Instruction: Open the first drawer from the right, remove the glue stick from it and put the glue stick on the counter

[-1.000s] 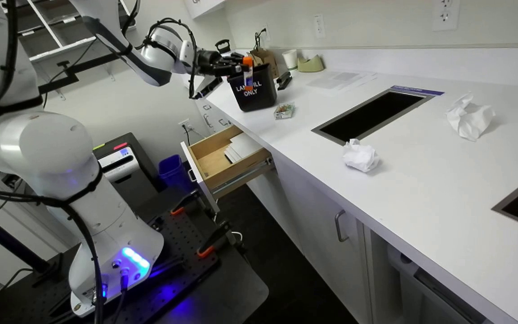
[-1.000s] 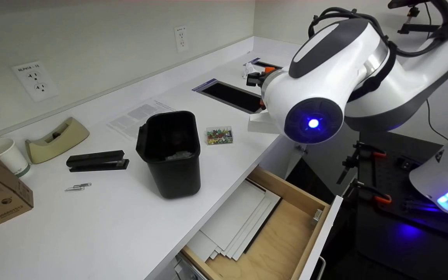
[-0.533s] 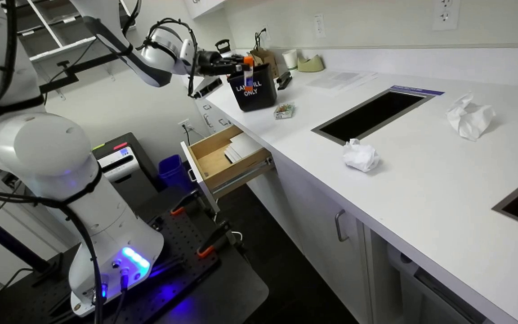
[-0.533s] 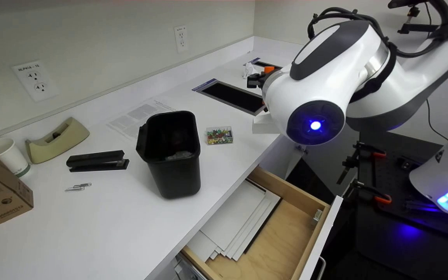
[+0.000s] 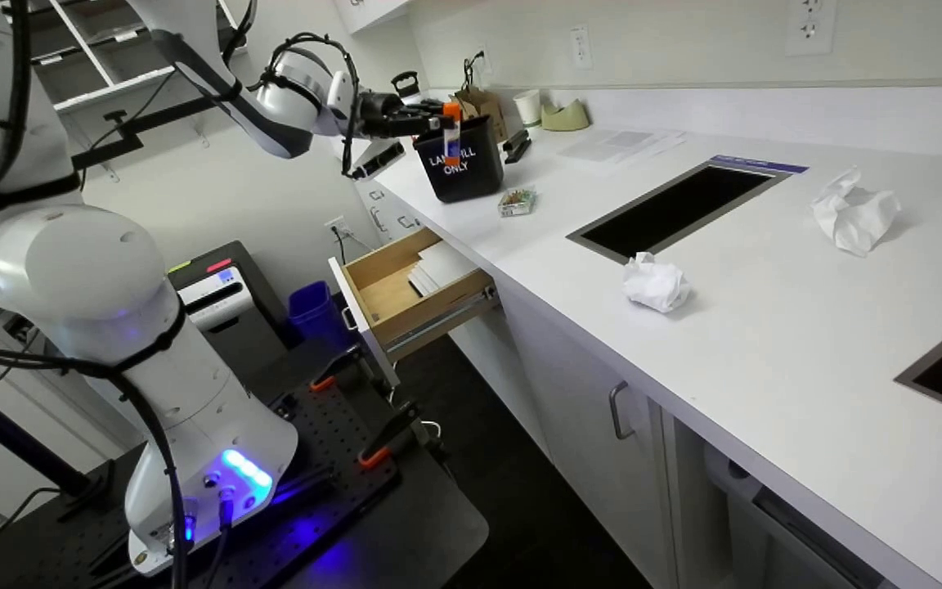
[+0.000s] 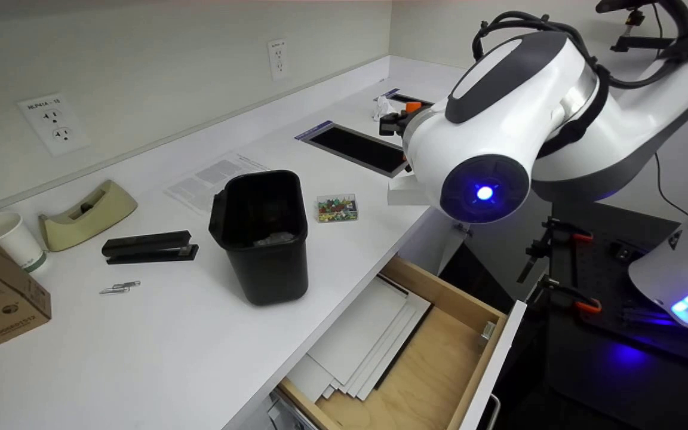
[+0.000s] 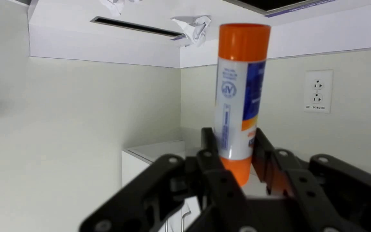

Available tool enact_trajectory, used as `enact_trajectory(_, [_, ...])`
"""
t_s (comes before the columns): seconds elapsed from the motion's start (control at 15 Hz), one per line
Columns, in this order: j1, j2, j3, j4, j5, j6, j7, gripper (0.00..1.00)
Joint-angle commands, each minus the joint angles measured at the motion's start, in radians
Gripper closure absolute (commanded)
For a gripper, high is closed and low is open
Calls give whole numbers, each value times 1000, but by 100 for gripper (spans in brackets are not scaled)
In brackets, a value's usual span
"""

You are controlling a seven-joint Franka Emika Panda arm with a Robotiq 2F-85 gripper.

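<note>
The glue stick (image 5: pixel 452 146), white and blue with orange ends, stands roughly upright between the fingers of my gripper (image 5: pixel 438 123). In the wrist view, the glue stick (image 7: pixel 235 96) shows large, and my gripper (image 7: pixel 233 137) is shut on its lower part. In an exterior view only its orange end (image 6: pixel 413 107) shows clearly past the arm. I hold it in the air, near the counter's front edge. The drawer (image 5: pixel 381 296) is pulled open, with flat white sheets inside; it also shows open in an exterior view (image 6: pixel 439 358). The white counter (image 5: pixel 765 360) runs alongside.
A black bin (image 6: pixel 269 257), a box of pins (image 6: pixel 337 208), a stapler (image 6: pixel 150 246), a tape dispenser (image 6: pixel 88 218) and a cardboard box (image 6: pixel 0 298) stand on the counter. Crumpled papers (image 5: pixel 656 284) and dark cutouts (image 5: pixel 679 211) lie further along.
My wrist has turned and shifted very slightly since one second ago, with the glue stick still held. Over the last half second nothing visibly moves.
</note>
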Motion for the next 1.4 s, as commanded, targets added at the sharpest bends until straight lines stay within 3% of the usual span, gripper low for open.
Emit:
enact_trajectory(0.0, [-29,2,32,2,-3,-6,1,69])
enact_trajectory(0.07, [-29,2,32,2,-3,-6,1,69])
enact_trajectory(0.13, [-23,8,31,-3,-14,-29,25,92])
enact_trajectory(0.67, [-7,152,45,16,-89,-60,207,92])
enact_trajectory(1.33, [-13,313,34,96,-226,-64,220,92])
